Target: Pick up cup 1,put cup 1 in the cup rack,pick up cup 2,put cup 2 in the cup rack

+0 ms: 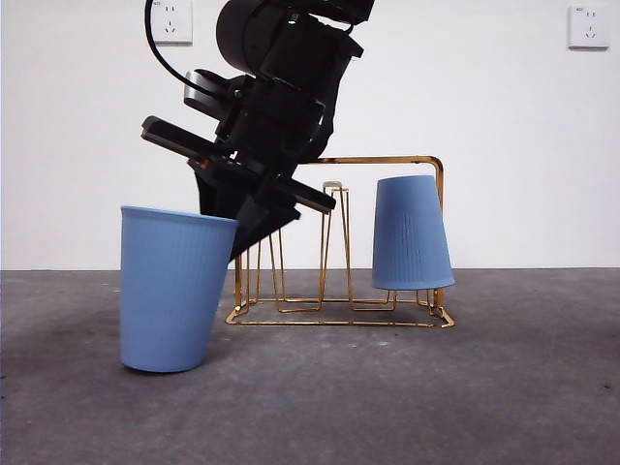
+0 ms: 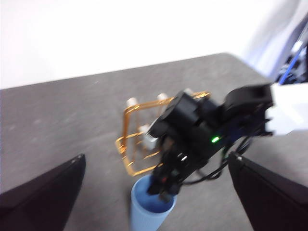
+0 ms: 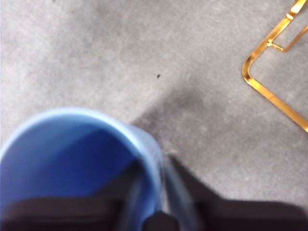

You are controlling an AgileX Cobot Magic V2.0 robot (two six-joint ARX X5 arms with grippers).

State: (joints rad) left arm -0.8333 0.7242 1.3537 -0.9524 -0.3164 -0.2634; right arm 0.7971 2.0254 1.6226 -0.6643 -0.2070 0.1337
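In the front view the cup rack (image 1: 339,247) stands on the grey table (image 1: 504,387), its arched gold frame upright. One blue cup (image 1: 411,233) hangs upside down on a prong at the rack's far end from the arm, its rim just above the wire base. A second, upright blue cup (image 1: 172,289) stands on the table just beside the rack's other end, tilted a little, its base on the surface. A big dark arm comes down from the top edge, and the right gripper (image 1: 254,225) reaches the upright cup's rim on the side facing the rack; the arm hides the rack's near prongs and part of its top bar. On the far side of the rack from the arm the table lies bare to the picture's edge.

From the left wrist view, blurred, the left gripper (image 2: 154,211) shows only its two black jaws at the picture's lower corners, standing wide apart with nothing between them, well above the table. Below it the other arm (image 2: 192,134) covers much of the rack (image 2: 132,144), and the upright cup (image 2: 149,214) is cut off by the picture's edge.

The right wrist view is close and smeared. The cup's rim (image 3: 149,144) runs between the right gripper's jaws, one inside the cup and one outside, closing on the wall. A corner of the rack's base wire (image 3: 269,91) lies near, apart from the cup, with bare table between.
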